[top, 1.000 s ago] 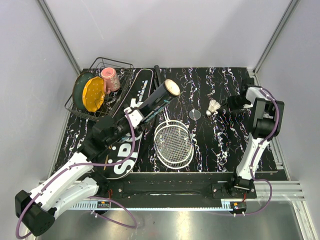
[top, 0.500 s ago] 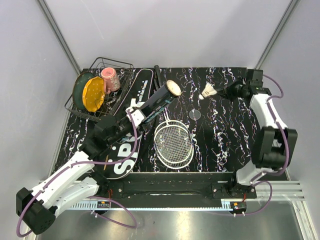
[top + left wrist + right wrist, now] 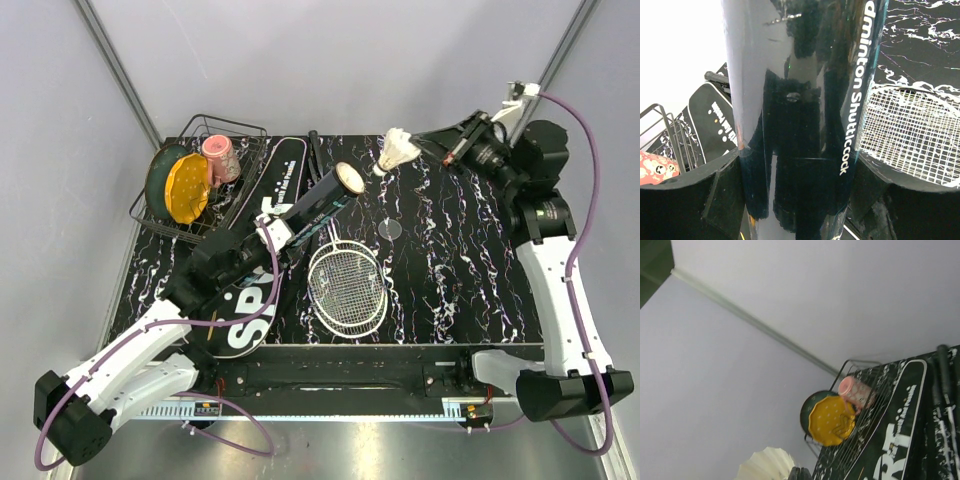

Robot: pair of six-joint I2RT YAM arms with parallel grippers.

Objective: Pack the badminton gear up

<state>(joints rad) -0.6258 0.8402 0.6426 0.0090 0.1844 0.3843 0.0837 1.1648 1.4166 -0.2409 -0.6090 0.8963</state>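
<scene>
Overhead view of a black marbled table; a racket lies with its white-strung head near the middle; just left of that head, the left gripper clamps a long black tube, fingers pressed to both its sides; beyond the head and to its right, the right gripper, pinched tight, holds a white shuttlecock in the air; the "SPORT" bag lies left of the head.

place: I'm running a lab robot cell
walls: plain white panels, bare aluminium frame posts
bench: black marbled tabletop
</scene>
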